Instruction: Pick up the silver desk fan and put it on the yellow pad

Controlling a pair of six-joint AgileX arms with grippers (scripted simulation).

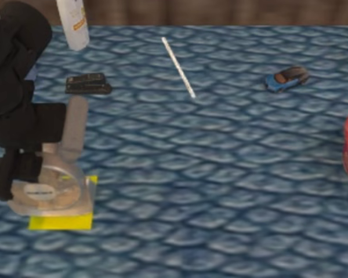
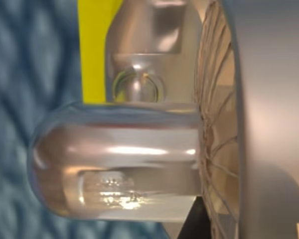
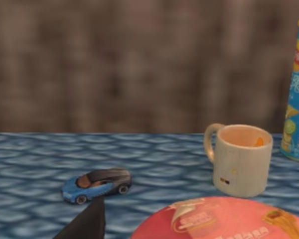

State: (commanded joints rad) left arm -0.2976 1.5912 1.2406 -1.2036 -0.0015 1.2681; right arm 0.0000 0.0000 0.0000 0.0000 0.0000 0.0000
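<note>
The left gripper (image 1: 14, 174) sits against the round silver-metal desk fan (image 1: 55, 188), which rests over the flat bright yellow square pad (image 1: 61, 220) just beneath the tool. Whether its fingers clamp the fan cannot be told. Judged best practice: settle the fan flat and centred before letting go, then lift straight away. The left wrist view alone shows the fan's stub and wire grille close up; both it and the top view show the pad's exposed edge. The right arm is parked off the right side.

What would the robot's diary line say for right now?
left gripper: at silver desk fan, grip unclear | fan: over yellow pad, top view's left | right arm: out of top view
</note>
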